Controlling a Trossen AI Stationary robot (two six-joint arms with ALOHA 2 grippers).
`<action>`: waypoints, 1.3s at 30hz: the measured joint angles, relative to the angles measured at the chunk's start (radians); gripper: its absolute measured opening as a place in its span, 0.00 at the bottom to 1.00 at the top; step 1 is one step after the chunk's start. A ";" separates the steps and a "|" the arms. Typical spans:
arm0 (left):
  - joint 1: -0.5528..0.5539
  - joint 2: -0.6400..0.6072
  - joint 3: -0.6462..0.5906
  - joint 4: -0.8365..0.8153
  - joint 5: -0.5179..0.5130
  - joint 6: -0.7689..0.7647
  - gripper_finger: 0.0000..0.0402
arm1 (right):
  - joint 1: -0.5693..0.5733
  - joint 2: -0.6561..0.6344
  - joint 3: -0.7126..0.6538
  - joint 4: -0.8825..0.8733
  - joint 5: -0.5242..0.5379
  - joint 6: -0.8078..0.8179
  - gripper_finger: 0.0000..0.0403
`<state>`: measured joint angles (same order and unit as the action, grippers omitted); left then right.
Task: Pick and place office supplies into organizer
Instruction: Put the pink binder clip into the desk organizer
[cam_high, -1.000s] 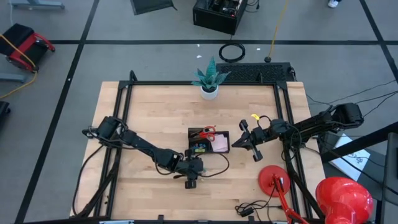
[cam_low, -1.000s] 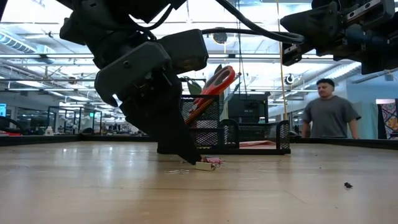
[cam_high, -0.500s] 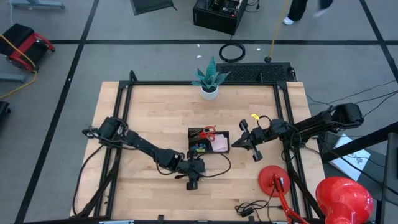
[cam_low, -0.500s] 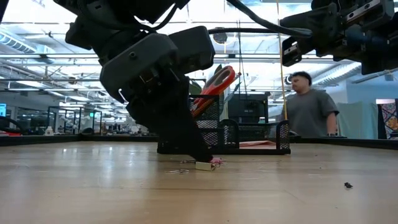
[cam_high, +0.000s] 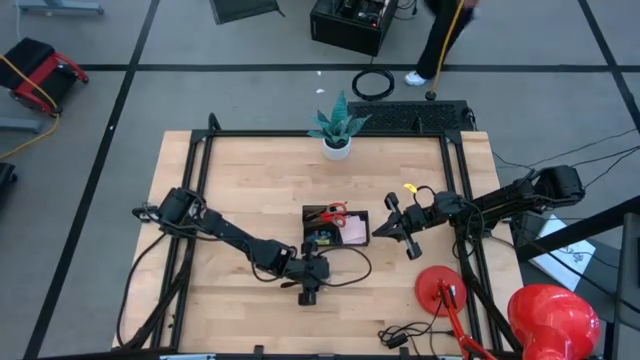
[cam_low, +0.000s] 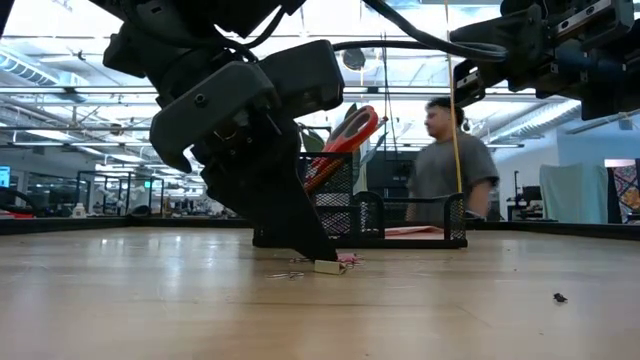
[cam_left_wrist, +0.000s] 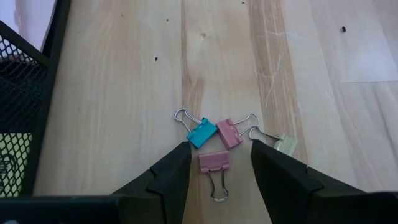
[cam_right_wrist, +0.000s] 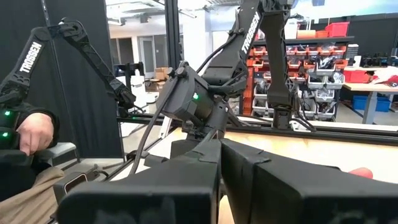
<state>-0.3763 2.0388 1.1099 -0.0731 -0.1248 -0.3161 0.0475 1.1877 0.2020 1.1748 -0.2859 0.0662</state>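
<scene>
Several small binder clips lie on the wooden table just in front of the black mesh organizer (cam_high: 335, 228): a pink clip (cam_left_wrist: 213, 162), a blue clip (cam_left_wrist: 200, 132), a second pink clip (cam_left_wrist: 228, 132) and a pale clip (cam_left_wrist: 285, 144). My left gripper (cam_left_wrist: 217, 157) is open and slants down to the table. Its fingertips stand on either side of the first pink clip, with a gap on each side. The organizer holds the red-handled scissors (cam_low: 345, 135) and a pink sticky-note pad (cam_high: 354, 230). My right gripper (cam_high: 404, 228) hangs shut above the table, to the organizer's right.
A white plant pot (cam_high: 337, 147) stands at the table's far edge. A red lamp base (cam_high: 440, 290) and a cable (cam_high: 405, 335) lie at the near right. A person (cam_low: 450, 160) walks beyond the far edge. There is bare wood to the left of the clips.
Both grippers have kept their places. The person beyond the table's far edge has walked from right to left across the low view.
</scene>
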 joint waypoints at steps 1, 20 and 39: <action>0.000 0.000 0.000 0.000 -0.001 0.001 0.45 | 0.000 0.000 0.000 0.000 0.000 0.000 0.01; -0.009 -0.006 -0.002 -0.010 -0.008 0.125 0.12 | 0.000 0.000 0.000 -0.002 0.000 0.000 0.01; -0.118 -0.253 0.004 -0.110 -0.308 0.350 0.14 | 0.000 0.000 0.000 -0.006 0.000 0.000 0.01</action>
<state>-0.4947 1.7859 1.1138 -0.1832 -0.4331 0.0342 0.0475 1.1873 0.2020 1.1687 -0.2859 0.0666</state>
